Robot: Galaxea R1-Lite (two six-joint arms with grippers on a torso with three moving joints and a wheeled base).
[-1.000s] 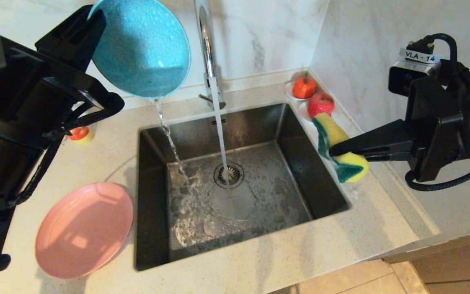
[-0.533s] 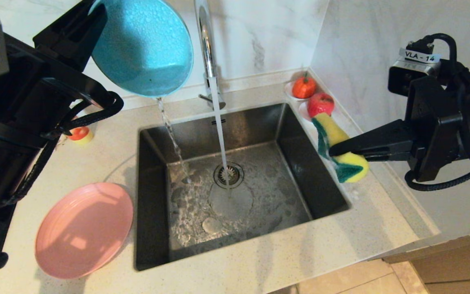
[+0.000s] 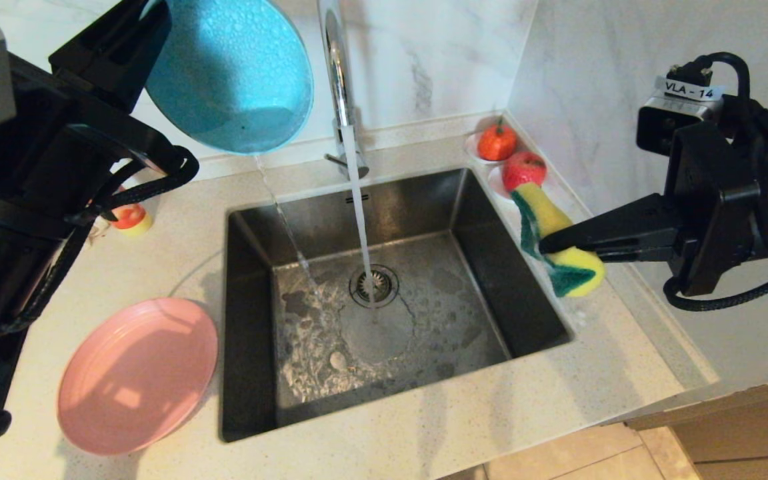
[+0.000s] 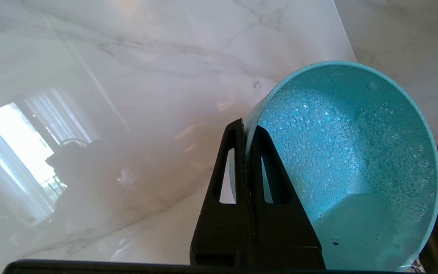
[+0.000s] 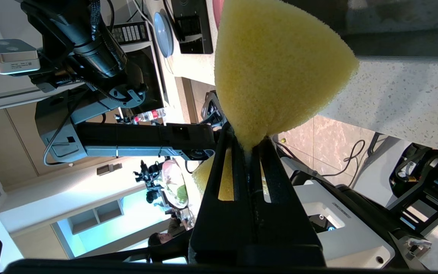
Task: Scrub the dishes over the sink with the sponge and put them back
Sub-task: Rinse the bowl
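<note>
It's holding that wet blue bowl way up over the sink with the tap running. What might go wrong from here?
Three things, I'd guess. The left gripper pinches only the rim of the wet, tilted teal-blue round bowl, so it might slip into the square steel sink. The drips falling from it land near the sink's left edge and may wet the counter. The yellow-and-green sponge, squeezed in the right gripper, hangs over the sink's right edge and may drip there.

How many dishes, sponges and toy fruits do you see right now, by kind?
Dishes: 2, the teal bowl in the left gripper and the pink plate on the counter.
Sponges: 1, the sponge in the right gripper.
Toy fruits in the back corner: 2, orange fruit and red fruit.
Total of these: 5
</note>
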